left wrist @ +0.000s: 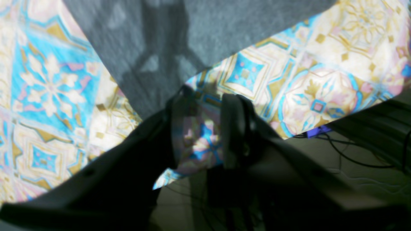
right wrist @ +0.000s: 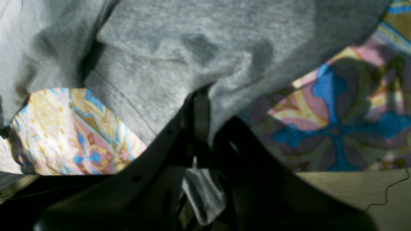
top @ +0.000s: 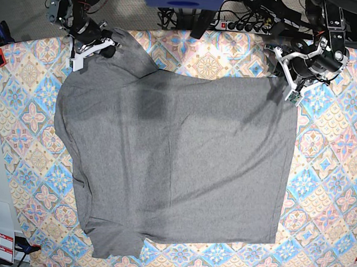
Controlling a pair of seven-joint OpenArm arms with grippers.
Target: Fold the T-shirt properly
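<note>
Clearly the T-shirt [top: 171, 163] is soft, light and limp, lying spread almost flat over the middle of the tablecloth [top: 338, 172], so I judge it must be taken by a corner or hem, where the cloth bunches easily. The right gripper [right wrist: 205, 118] is clamped on a fold of the T-shirt at its far corner, while the left gripper [left wrist: 205, 128] stands apart and empty just beside the other far corner. Bare tablecloth runs around most edges of the T-shirt, giving room to move.
</note>
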